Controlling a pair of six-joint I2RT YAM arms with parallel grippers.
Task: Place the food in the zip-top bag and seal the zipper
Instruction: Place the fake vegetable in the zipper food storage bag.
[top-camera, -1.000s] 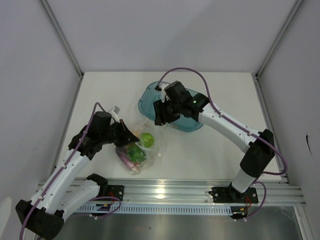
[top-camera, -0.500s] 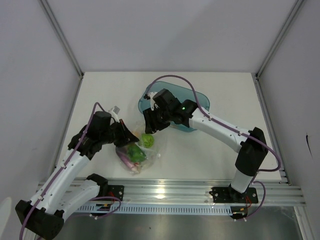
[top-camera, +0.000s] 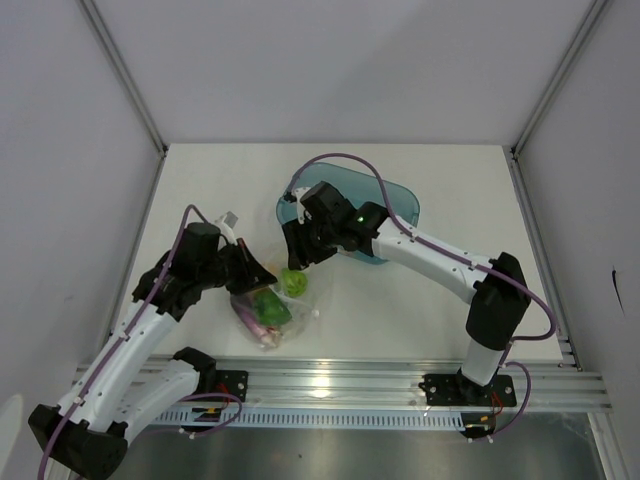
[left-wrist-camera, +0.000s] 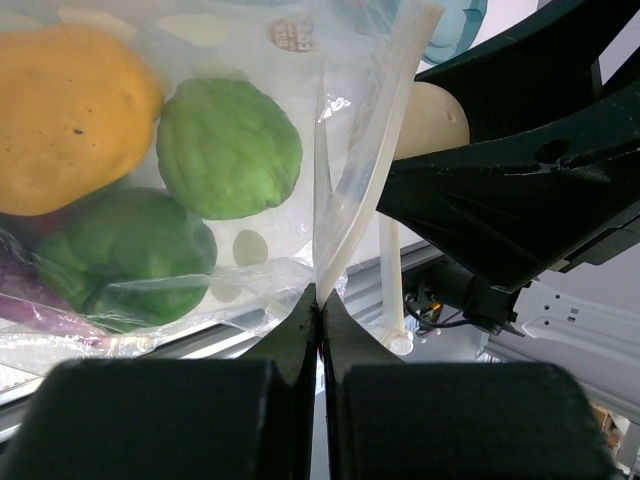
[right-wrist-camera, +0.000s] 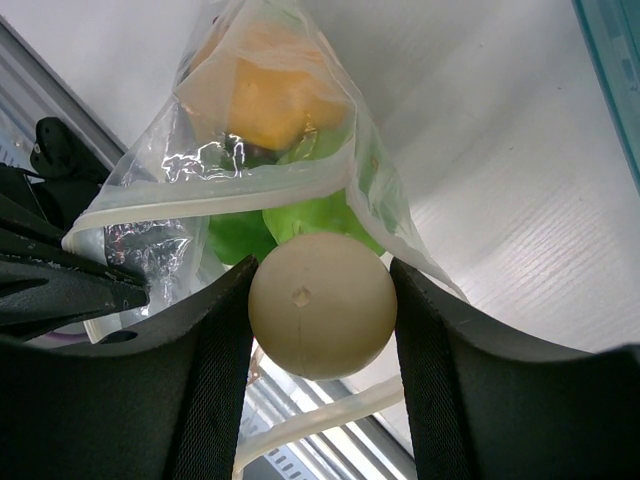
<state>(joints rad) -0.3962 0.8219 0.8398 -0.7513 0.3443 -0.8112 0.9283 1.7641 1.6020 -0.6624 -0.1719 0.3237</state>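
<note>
Two arms meet at the zip-top bag (top-camera: 278, 312), which lies on the white table (top-camera: 420, 300) left of centre in the overhead view, just below and left of the teal tray (top-camera: 400, 205).

Left gripper (left-wrist-camera: 320, 312): jaws pressed together, pinching the bag's mouth edge. In its wrist view the plastic rises from the pinch point at lower centre of the frame. The zipper (left-wrist-camera: 372, 170), a pale strip, runs up from there toward the top edge.

Right gripper (top-camera: 297, 262): clenched on the white egg (right-wrist-camera: 322, 304). Both fingers (right-wrist-camera: 225, 370) press against the egg's sides, at centre of the right wrist frame. The egg hangs at the bag's mouth, just below the zipper strip in that frame, and outside the bag. In the left wrist view it shows at upper right, behind the strip and above the dark right gripper body.

Inside the bag, left wrist view:
- yellow-orange piece (left-wrist-camera: 70, 120), upper left
- light green vegetable (left-wrist-camera: 230, 148), just right of it, touching
- green pepper (left-wrist-camera: 125, 250), below both
- purple eggplant (left-wrist-camera: 25, 295), a sliver at the left edge, under the pepper

Right wrist view: bag mouth gapes toward the camera, with the yellow-orange piece deepest, at upper centre, and green pieces nearer the mouth, directly behind the egg. A tray corner shows at the upper right edge.
</note>
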